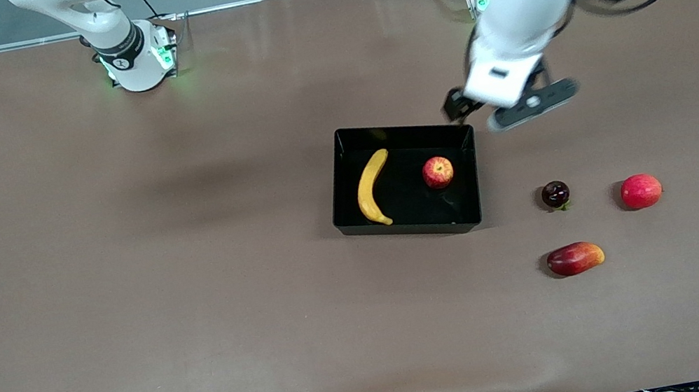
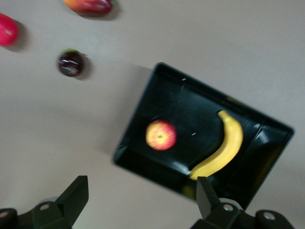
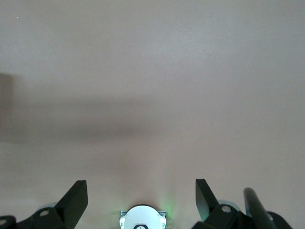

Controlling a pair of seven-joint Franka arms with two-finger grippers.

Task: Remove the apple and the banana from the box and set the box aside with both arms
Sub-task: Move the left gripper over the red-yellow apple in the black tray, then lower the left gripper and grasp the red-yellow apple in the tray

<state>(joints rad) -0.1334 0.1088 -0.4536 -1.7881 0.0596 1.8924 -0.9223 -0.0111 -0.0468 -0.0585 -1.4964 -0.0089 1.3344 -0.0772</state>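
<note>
The black box (image 1: 396, 133) stands at mid-table. The yellow banana (image 1: 373, 187) and the small red apple (image 1: 438, 172) lie inside it, apart from each other. My left gripper (image 1: 457, 107) hangs open and empty over the table by the box's corner toward the left arm's base. The left wrist view shows its spread fingers around the gripper point (image 2: 140, 198), with the box (image 2: 195, 102), apple (image 2: 161, 135) and banana (image 2: 224, 151) below. My right gripper (image 3: 141, 195) is open and empty, high above bare table near its own base (image 3: 142, 217); its fingers show at the left edge of the front view.
A dark cherry-like fruit (image 1: 555, 193), a round red fruit (image 1: 640, 190) and a red-yellow mango (image 1: 575, 258) lie on the table toward the left arm's end, nearer the front camera than the box. They also show in the left wrist view: cherry-like fruit (image 2: 70, 63), mango (image 2: 89, 5).
</note>
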